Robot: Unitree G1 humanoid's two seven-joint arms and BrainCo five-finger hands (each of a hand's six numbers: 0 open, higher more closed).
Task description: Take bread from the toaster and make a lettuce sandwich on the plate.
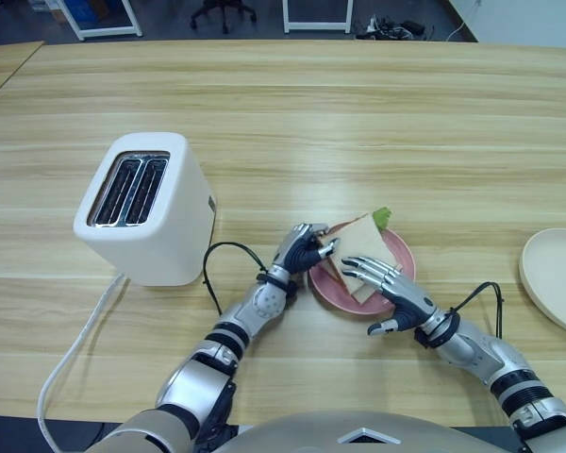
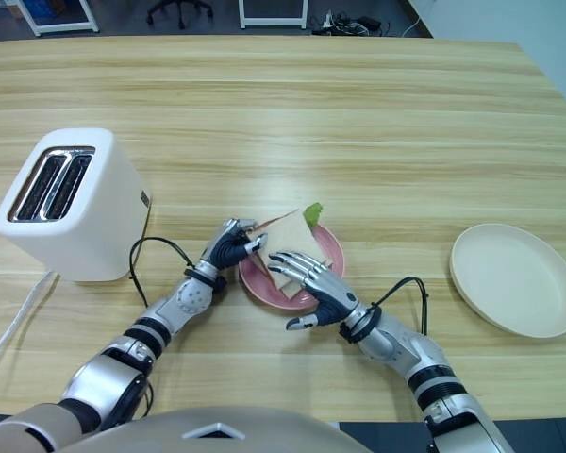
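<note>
On the wooden surface (image 1: 377, 123), the left hand (image 1: 305, 249) pinches the bread (image 1: 358, 236) on the plate (image 1: 406, 261); the right hand (image 1: 389, 289) has fingers spread wide.

Left arm (image 1: 228, 332): extended forward and inward, forearm angled up to the right, wrist straight.
Left hand (image 1: 305, 248): fingers curled, tips pinching the left corner of the sandwich (image 1: 363, 232).
Right arm (image 1: 498, 365): forearm angled up to the left, wrist slightly raised.
Right hand (image 1: 389, 286): palm down, fingers spread and nearly straight, lying on the sandwich top; thumb out toward the robot, grasping nothing.
</note>
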